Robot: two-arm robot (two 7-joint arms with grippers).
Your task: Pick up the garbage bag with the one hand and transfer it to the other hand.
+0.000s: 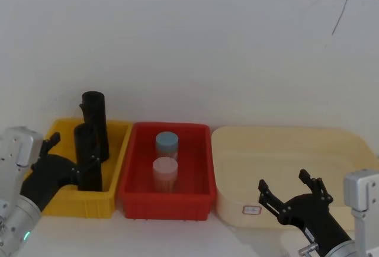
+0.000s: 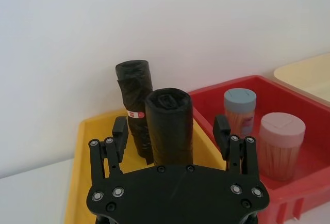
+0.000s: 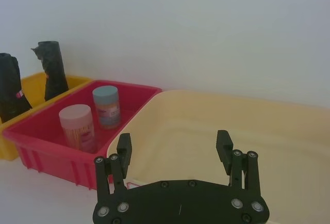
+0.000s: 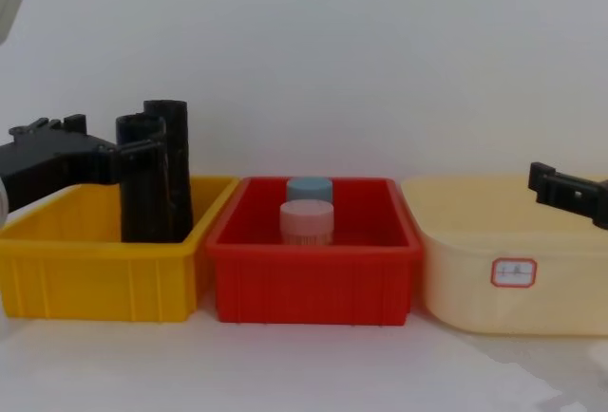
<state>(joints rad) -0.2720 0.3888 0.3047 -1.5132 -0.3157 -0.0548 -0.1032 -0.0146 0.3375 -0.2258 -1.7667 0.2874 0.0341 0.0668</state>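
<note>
I see a white bench [image 4: 304, 374] running back to a pale wall. Three containers sit directly on it in a row. A yellow bin [image 4: 95, 284] is on the left and a red bin [image 4: 313, 284] stands just beside it in the middle. On the right is a wider cream tub [image 4: 456, 289], with a small red-bordered label [image 4: 514, 271] on its front wall.
</note>
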